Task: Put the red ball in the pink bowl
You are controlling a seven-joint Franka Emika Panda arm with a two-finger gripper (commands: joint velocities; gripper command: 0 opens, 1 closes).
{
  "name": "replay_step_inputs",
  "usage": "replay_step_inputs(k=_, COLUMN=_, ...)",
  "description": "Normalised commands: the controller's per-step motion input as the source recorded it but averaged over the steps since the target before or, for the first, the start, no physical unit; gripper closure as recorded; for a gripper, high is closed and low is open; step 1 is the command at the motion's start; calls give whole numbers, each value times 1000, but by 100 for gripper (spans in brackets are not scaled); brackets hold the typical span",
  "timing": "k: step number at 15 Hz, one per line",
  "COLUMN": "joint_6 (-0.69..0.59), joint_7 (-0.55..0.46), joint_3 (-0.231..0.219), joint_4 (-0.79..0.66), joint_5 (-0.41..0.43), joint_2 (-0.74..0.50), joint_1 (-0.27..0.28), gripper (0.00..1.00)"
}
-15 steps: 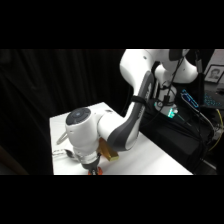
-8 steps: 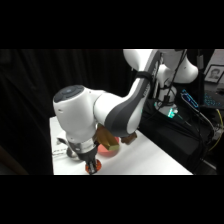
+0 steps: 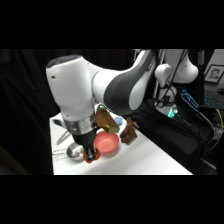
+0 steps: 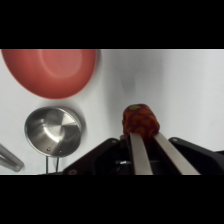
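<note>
The red ball, orange-red with yellowish spots, is pinched between my gripper's two fingers above the white table. In the side view the gripper hangs just left of the pink bowl, with the ball showing at its tip. From the wrist, the pink bowl lies at the upper left, apart from the ball, and nothing lies in it.
A shiny metal bowl sits beside the pink one, also under the gripper in the side view. Metal tongs lie at the left edge. A brown lumpy toy and a small blue object stand behind the bowls.
The arm has risen and swung nearer the camera. The gripper, still shut on the ball, has lifted well up beside the pink bowl.
</note>
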Motion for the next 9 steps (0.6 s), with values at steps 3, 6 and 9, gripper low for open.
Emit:
replay_step_inputs(k=3, joint_6=174, joint_7=-173, joint_3=13, joint_4=-667, joint_5=-10, joint_2=-572, joint_1=-151, gripper=97)
replay_step_inputs(k=6, joint_6=240, joint_7=-202, joint_3=9, joint_4=-712, joint_5=32, joint_2=-573, joint_1=-178, gripper=97)
replay_step_inputs(k=9, joint_6=280, joint_7=-228, joint_3=8, joint_4=-632, joint_5=60, joint_2=-497, joint_1=-166, gripper=97)
